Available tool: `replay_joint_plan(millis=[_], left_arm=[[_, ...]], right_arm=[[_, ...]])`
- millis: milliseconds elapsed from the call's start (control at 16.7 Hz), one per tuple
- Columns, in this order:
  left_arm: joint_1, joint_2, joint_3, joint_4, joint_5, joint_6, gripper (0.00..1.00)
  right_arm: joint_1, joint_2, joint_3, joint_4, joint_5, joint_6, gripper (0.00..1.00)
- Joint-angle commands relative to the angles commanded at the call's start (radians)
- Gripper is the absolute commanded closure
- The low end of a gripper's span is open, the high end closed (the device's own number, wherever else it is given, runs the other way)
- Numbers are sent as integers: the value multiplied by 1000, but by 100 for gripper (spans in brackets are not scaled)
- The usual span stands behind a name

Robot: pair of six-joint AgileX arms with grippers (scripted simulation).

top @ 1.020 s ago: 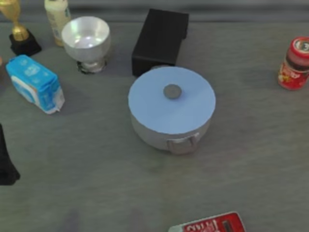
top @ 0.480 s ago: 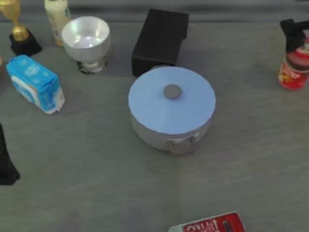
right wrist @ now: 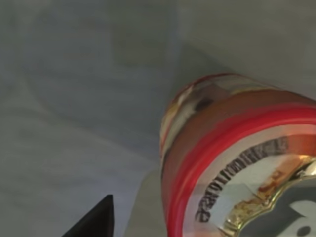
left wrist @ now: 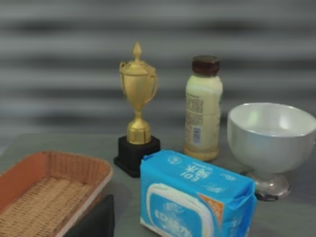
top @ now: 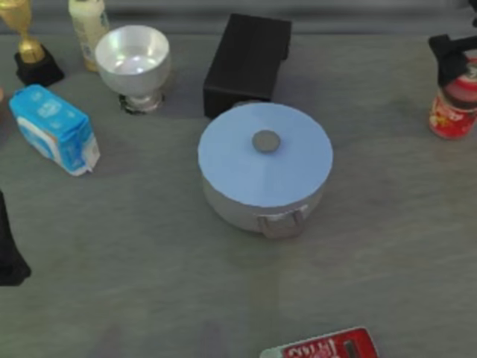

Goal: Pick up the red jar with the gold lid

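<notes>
Right end effector [top: 452, 54] edged left over red jar [top: 452, 112] | grip unclear | left arm [top: 9, 246] parked

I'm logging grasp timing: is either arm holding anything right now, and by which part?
Nothing is visibly held. The right gripper is over the lid of the red jar, which stands on the table; no closed grip shows. The left arm holds nothing.

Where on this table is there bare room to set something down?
Bare table runs wide between the pot, the red packet and the parked left arm's end effector; also between pot and red jar. The back left, around trophy, bottle, bowl and blue pack, is crowded.
</notes>
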Motion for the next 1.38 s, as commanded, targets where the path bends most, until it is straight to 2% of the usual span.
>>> replay_joint_plan(millis=[360,660,1380], left_arm=[[0,0,0,0,0,0,0],[0,0,0,0,0,0,0],[0,0,0,0,0,0,0]], right_arm=[[9,22,-112,135,1,6,0],[10,24,-126,152,1,7,0],[10,24,-126,152,1,7,90]])
